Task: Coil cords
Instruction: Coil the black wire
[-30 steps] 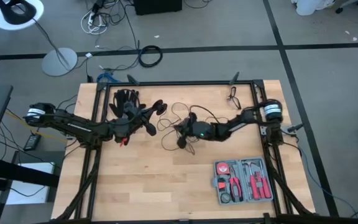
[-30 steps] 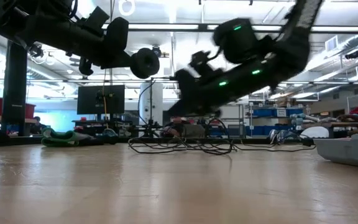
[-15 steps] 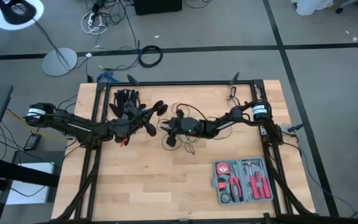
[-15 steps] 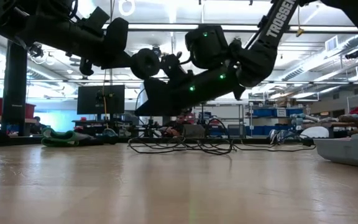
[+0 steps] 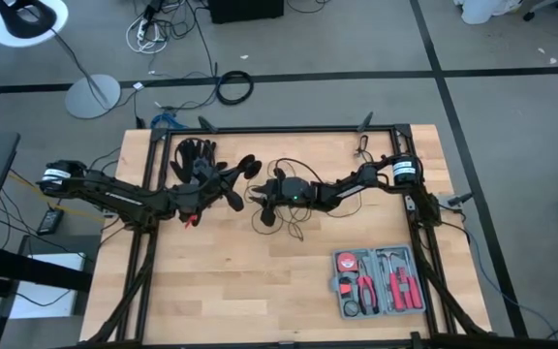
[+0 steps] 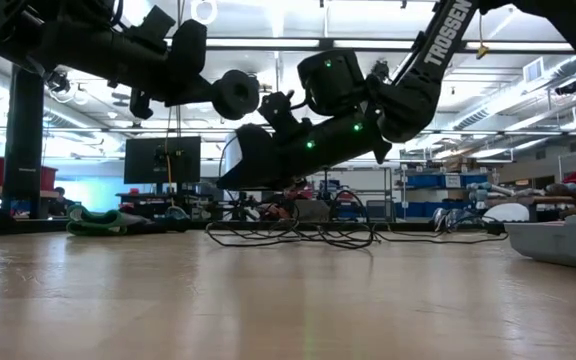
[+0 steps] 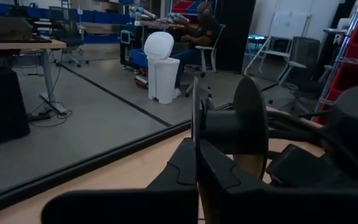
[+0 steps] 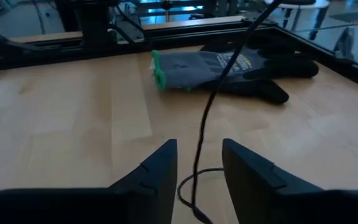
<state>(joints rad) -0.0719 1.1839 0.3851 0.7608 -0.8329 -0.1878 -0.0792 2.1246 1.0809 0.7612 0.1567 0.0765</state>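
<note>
A: We see the left claw (image 7: 197, 155) clamped on the round black disc (image 7: 248, 134), raised above the pale wooden table (image 5: 231, 271).

B: We see the right claw (image 8: 197, 165) partly open, thin black wire (image 8: 207, 118) between its prongs, loops trailing on the table.

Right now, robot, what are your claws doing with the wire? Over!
Left gripper shut on the disc, held above the table. Right gripper open around the wire, not pinching it. Glove lies beyond, not blocking.

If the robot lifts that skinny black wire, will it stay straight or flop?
Probably flop: the wire hangs slack between the right gripper's open jaws and lies in loose loops. It looks very thin, so likely light and tangle-prone.
</note>
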